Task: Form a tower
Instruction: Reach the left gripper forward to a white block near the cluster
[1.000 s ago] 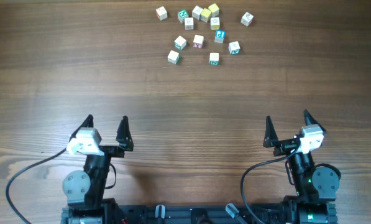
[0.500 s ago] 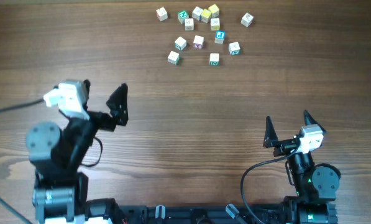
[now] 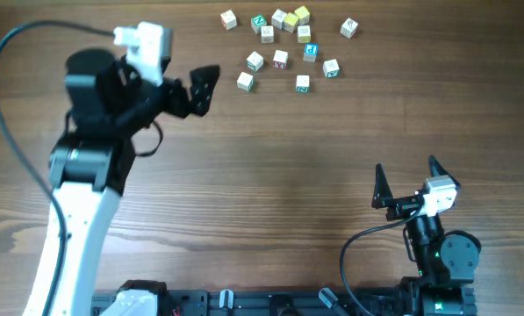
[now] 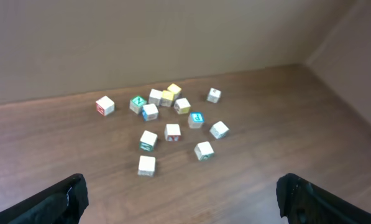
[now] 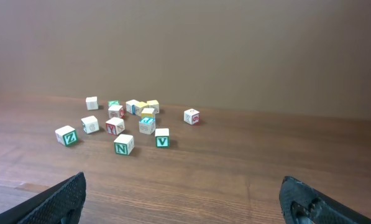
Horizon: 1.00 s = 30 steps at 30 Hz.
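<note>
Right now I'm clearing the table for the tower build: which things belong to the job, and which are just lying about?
Job: small whitish wooden letter cubes, scattered, none stacked; open left tool close to them.
Lying about: yellowish wooden cubes in the cluster; open right tool, far from the cubes.

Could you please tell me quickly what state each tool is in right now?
Left black two-finger tool: open, holding nothing.
Right black two-finger tool: open, holding nothing.

Whitish cubes (image 3: pixel 254 60), green, blue, red letters; yellow cubes (image 3: pixel 302 14); brown wood-grain table (image 3: pixel 270 167)
</note>
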Each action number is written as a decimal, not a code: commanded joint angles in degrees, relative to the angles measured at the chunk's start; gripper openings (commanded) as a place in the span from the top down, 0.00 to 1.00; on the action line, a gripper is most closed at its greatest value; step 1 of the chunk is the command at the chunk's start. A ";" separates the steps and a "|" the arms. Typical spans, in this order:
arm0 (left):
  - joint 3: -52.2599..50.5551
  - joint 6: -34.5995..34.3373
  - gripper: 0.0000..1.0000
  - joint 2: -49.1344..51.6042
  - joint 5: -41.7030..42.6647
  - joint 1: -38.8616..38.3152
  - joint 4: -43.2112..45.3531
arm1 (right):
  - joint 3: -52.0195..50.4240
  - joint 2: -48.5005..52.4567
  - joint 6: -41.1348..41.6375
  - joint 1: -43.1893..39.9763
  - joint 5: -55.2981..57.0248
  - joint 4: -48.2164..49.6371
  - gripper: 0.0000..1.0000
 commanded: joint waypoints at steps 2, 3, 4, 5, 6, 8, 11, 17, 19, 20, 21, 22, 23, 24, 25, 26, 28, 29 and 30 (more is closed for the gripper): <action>6.25 6.36 0.00 8.66 -5.42 -4.17 0.17 | -0.07 -0.09 0.17 0.28 0.55 0.17 0.00; 7.10 6.43 0.00 10.45 -6.73 -4.83 0.70 | -0.07 -0.09 0.17 0.28 0.55 0.17 0.00; 7.45 6.78 0.00 11.52 -7.32 -5.14 1.16 | -0.07 -0.09 0.20 0.28 0.55 0.17 0.00; 7.54 7.74 0.00 12.70 -7.32 -5.38 2.14 | -0.07 -0.09 0.17 0.28 0.55 0.17 0.00; 7.54 7.89 0.00 13.40 -7.30 -5.40 2.80 | -0.07 -0.09 0.17 0.28 0.55 0.17 0.00; 7.54 7.87 0.00 15.54 -7.28 -5.40 5.01 | -0.07 -0.09 0.20 0.28 0.55 0.17 0.00; 7.54 7.82 0.00 16.59 -7.28 -5.38 6.21 | -0.07 -0.09 0.17 0.28 0.55 0.17 0.01; 7.54 7.41 0.00 16.59 -7.23 -5.40 6.03 | -0.07 -0.09 0.17 0.28 0.55 0.17 0.00; 7.54 7.41 0.00 16.59 -7.23 -5.44 5.68 | -0.07 -0.09 0.20 0.28 0.55 0.17 0.00; 7.54 7.43 0.00 16.59 -7.26 -5.57 5.92 | -0.07 -0.09 0.17 0.28 0.55 0.17 0.00; 7.58 7.67 0.00 16.59 -7.32 -5.99 6.27 | -0.07 -0.09 0.20 0.28 0.55 0.17 0.00; 7.76 7.87 0.00 16.59 -7.30 -6.27 6.32 | -0.07 -0.09 0.17 0.28 0.55 0.17 0.00; 8.13 8.17 0.00 16.61 -7.34 -6.73 6.29 | -0.07 -0.09 0.17 0.28 0.52 0.17 0.00; 8.63 8.52 0.00 16.65 -7.32 -7.06 6.27 | -0.07 -0.09 0.20 0.28 0.55 0.17 0.00; 9.33 8.55 0.00 16.79 -7.56 -7.41 6.25 | -0.07 -0.09 0.20 0.28 0.55 0.17 0.00; 10.67 8.90 0.00 17.16 -8.17 -7.96 5.77 | -0.07 -0.09 0.17 0.28 0.55 0.17 0.00; 14.80 9.14 0.00 18.82 -10.03 -9.18 3.15 | -0.07 -0.09 0.17 0.28 0.55 0.17 0.00; 18.40 9.16 0.00 20.52 -11.06 -9.79 0.35 | -0.07 -0.09 0.20 0.28 0.55 0.17 0.00; 22.05 9.14 0.00 22.56 -11.85 -10.12 -2.38 | -0.07 -0.09 0.20 0.28 0.55 0.17 0.00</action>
